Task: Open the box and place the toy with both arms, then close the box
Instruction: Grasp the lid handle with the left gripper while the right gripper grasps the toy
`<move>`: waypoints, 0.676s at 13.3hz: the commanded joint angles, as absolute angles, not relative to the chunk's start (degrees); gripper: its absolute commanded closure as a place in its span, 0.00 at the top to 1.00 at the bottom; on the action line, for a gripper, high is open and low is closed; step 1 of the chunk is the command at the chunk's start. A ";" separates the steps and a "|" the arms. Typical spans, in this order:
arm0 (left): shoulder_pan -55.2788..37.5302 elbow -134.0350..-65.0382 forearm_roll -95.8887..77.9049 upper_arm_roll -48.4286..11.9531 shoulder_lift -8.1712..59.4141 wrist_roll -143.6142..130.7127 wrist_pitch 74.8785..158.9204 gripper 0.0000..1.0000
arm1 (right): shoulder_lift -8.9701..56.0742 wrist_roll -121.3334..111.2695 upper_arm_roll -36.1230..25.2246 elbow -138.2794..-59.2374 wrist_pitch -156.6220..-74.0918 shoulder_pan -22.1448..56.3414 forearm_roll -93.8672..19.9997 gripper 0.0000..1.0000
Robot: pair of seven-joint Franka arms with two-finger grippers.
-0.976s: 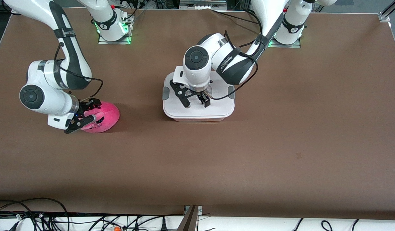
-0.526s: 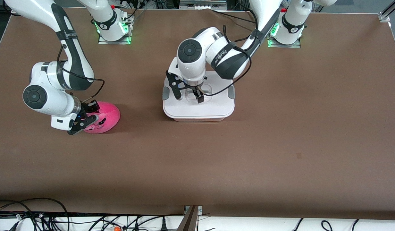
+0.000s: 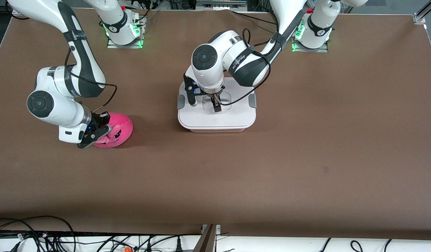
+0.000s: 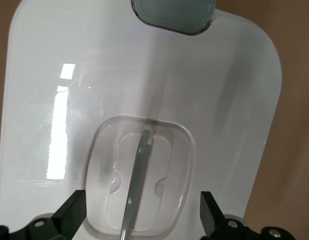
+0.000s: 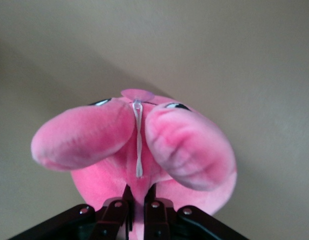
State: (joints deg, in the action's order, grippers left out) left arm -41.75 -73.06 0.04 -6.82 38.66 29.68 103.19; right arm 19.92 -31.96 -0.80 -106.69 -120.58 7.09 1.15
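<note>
The box [image 3: 236, 120] stands mid-table with its white lid shut and a grey clip [image 3: 252, 101] at each end. My left gripper [image 3: 205, 102] is open just over the lid's recessed clear handle [image 3: 225, 100]. In the left wrist view the gripper [image 4: 140, 220] straddles the handle [image 4: 139, 170], with one finger [image 4: 69, 217] on either side of it. The pink plush toy [image 3: 118, 128] lies toward the right arm's end of the table. My right gripper [image 3: 96, 133] is shut on a fold of the toy [image 5: 139, 145], pinching it between the fingertips [image 5: 125, 196].
The brown table [image 3: 306, 157] carries only the box and the toy. The arm bases [image 3: 124, 31] stand along the edge farthest from the front camera. Cables [image 3: 44, 238] hang below the nearest edge.
My left gripper shifted slightly over the handle and stayed at about the same height. My right gripper closed on the toy and shifted it slightly toward the box.
</note>
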 commanded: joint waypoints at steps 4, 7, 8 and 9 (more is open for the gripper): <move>-41.66 -74.09 1.23 -6.68 37.97 32.61 102.92 0.61 | 16.17 -37.44 0.09 -94.86 -103.40 6.94 -0.09 0.00; -41.57 -73.92 1.23 -6.42 37.71 32.61 102.92 0.12 | 16.00 -37.70 0.96 -88.79 -94.25 6.94 -0.09 0.00; -41.49 -73.65 1.23 -6.33 37.53 32.61 102.92 0.00 | 16.00 -37.71 1.05 -87.29 -92.30 6.94 -0.09 0.00; -41.48 -73.65 1.23 -6.33 37.01 32.61 102.83 0.00 | 16.00 -37.97 1.40 -85.71 -90.63 6.94 -0.09 0.00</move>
